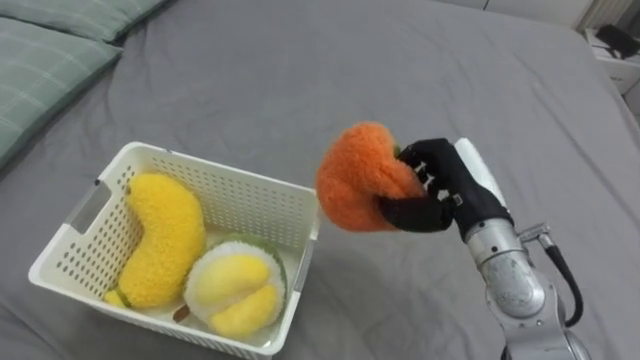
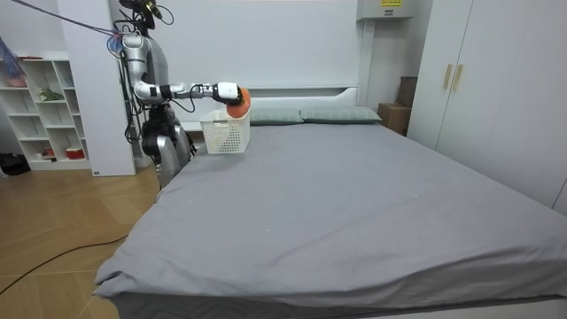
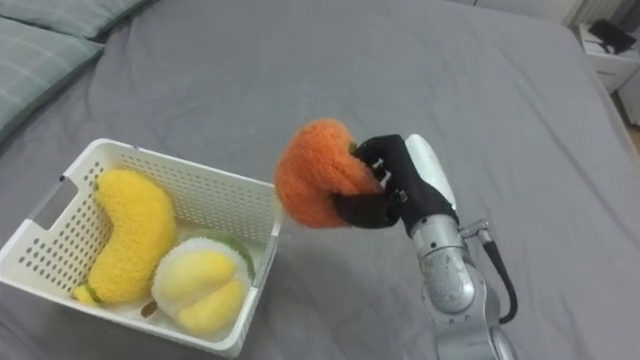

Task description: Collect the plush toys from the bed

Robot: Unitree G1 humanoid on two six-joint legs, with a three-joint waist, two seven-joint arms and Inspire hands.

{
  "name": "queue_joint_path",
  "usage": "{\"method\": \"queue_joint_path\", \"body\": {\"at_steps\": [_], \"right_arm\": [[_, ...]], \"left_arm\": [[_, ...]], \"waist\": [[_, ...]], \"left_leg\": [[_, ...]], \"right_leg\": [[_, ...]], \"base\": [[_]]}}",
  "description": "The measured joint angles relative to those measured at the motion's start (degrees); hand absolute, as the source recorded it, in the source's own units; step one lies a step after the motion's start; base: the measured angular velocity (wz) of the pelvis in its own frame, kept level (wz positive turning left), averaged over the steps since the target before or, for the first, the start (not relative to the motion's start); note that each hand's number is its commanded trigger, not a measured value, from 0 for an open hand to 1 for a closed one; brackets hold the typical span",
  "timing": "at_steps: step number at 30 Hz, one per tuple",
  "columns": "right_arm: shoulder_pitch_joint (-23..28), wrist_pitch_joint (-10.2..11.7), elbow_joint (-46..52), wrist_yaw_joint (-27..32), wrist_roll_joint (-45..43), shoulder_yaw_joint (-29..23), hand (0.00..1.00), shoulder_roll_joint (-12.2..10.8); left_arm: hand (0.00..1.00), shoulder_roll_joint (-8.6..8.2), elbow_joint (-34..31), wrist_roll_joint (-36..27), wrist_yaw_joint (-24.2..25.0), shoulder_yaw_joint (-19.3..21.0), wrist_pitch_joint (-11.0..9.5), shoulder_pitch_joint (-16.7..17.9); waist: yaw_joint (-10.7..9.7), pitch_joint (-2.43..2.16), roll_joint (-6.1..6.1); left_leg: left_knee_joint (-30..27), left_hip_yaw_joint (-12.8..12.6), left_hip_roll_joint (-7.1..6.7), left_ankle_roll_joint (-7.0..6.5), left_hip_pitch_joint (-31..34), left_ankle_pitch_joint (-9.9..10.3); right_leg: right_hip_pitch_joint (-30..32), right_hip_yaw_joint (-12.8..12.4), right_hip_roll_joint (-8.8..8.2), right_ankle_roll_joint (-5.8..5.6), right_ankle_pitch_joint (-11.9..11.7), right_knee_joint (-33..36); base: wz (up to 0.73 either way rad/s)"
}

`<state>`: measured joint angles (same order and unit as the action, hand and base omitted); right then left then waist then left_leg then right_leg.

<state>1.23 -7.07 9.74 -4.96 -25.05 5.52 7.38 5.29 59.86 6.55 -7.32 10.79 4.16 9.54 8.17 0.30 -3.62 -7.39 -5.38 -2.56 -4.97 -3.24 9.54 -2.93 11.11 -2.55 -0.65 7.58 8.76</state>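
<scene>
As it hangs nr basket (image 1: 240, 195), right robot hand (image 1: 442, 188) clamps orange plush (image 1: 355, 185).

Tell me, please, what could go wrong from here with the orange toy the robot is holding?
1. The right hand grips the orange toy beside the basket, not over it; released now, it would likely land on the bed.
2. The banana toy and round yellow toy already fill much of the basket, so the orange toy may perch high and roll out.
</scene>
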Motion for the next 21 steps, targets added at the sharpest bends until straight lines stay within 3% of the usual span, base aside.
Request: {"method": "queue_joint_path", "body": {"at_steps": [11,15,19,21], "right_arm": [[-3.32,-0.01,5.01,0.02,0.34,3.67,1.0,0.0],[-4.94,0.06,5.53,0.01,0.46,4.61,1.0,0.0],[-6.23,0.06,6.33,-0.34,0.23,7.07,1.0,0.02],[-6.71,0.05,6.38,-1.17,0.24,8.17,1.0,0.02]], "left_arm": [[0.0,0.3,1.16,0.38,0.17,-1.57,-0.35,-0.91],[0.0,0.72,2.17,0.38,0.09,-2.13,-0.84,-1.61],[0.0,1.07,4.14,0.35,-0.88,-2.14,-0.96,-2.97],[0.0,1.06,4.39,0.36,-1.11,-2.38,-0.95,-3.13]], "waist": [[0.82,-0.34,-0.33],[1.78,-0.42,-0.96],[2.82,0.14,-1.81],[3.22,0.17,-1.83]], "left_leg": [[-0.03,0.07,0.0,0.0,0.18,0.0],[-0.03,0.28,0.0,0.0,0.28,0.0],[-0.02,0.28,0.02,0.01,0.29,-0.01],[-0.02,0.29,0.0,0.0,0.34,0.0]], "right_leg": [[-0.09,0.07,0.0,0.0,-0.01,0.09],[-0.09,0.25,0.01,0.0,-0.01,0.06],[-0.08,0.28,0.01,0.0,-0.01,-0.01],[-0.07,0.54,-0.04,0.0,-0.01,-0.03]], "base": [[0.0],[0.02],[0.0],[0.0]]}}
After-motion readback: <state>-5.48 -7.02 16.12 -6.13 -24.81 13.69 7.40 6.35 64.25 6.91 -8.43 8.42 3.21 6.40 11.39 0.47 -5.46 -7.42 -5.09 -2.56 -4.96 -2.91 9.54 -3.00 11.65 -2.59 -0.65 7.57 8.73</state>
